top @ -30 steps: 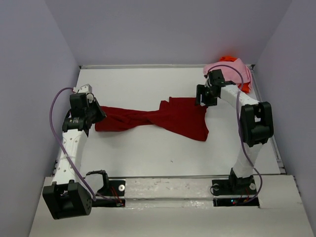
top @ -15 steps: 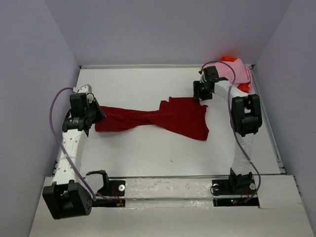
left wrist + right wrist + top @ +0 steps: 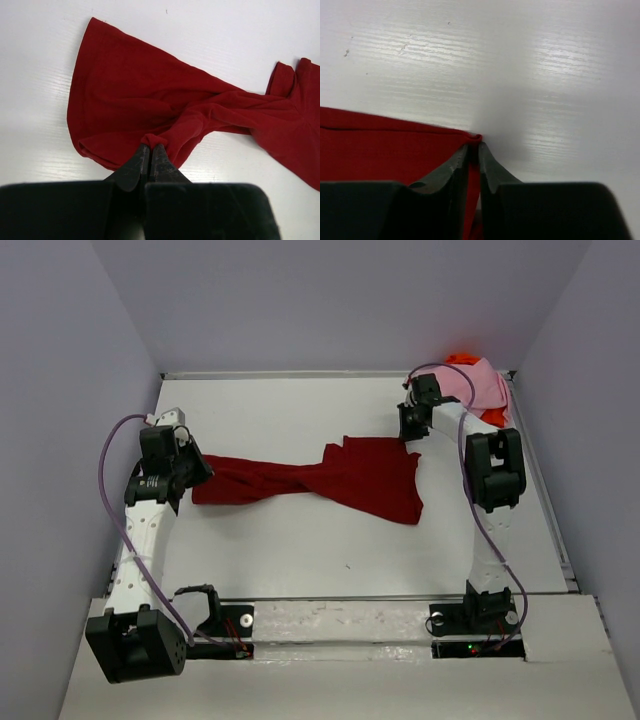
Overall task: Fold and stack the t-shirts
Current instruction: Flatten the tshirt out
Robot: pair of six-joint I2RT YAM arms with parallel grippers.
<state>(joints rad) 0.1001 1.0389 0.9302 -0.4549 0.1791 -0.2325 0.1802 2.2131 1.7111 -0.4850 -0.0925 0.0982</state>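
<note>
1. Top external view: the dark red cloth t-shirt lies across the middle of the white table. It is drawn out from left to right and twisted at its centre.
2. The left fingers meet the shirt's left end. The right fingers meet its far right corner. Whether either pair is closed cannot be told from this view.
3. The light pink cloth t-shirt lies bunched in the far right corner of the table. The bright orange cloth t-shirt shows from under it.
4. Left wrist view: the left fingers are closed, pinching a gathered fold of the dark red cloth t-shirt. The cloth hangs from the raised tips over the white table.
5. Right wrist view: the right fingers are clamped on a corner of the dark red cloth t-shirt, with a strip of cloth showing between them. The hem runs left across the white table.
</note>
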